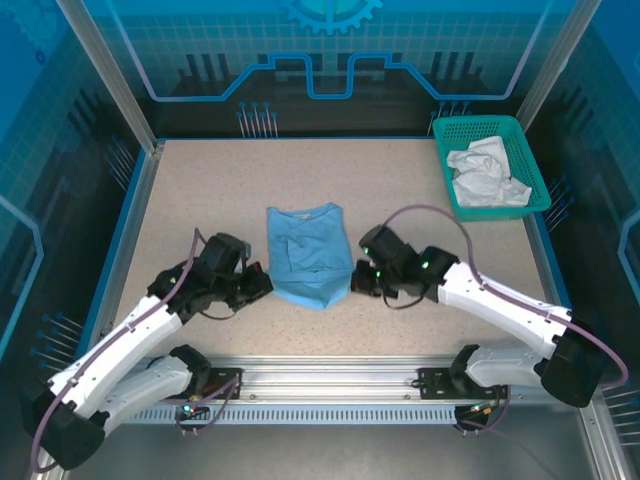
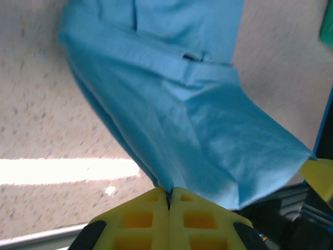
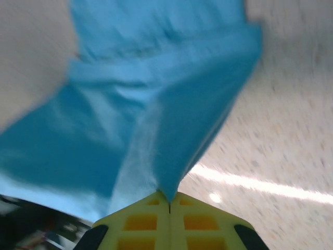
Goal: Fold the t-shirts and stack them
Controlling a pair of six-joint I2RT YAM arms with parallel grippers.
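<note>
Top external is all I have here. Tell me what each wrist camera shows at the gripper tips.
Observer: Left wrist view: the left gripper is shut, with an edge of the light blue t-shirt pinched in its jaws.
Operator: Now the right side.
Observer: Right wrist view: the right gripper is shut as well, with blue cloth caught in the seam where its jaws meet.
Operator: Report any folds near the grip.
Observer: Left wrist view: a hemmed edge lies across the shirt, one layer over another.
</note>
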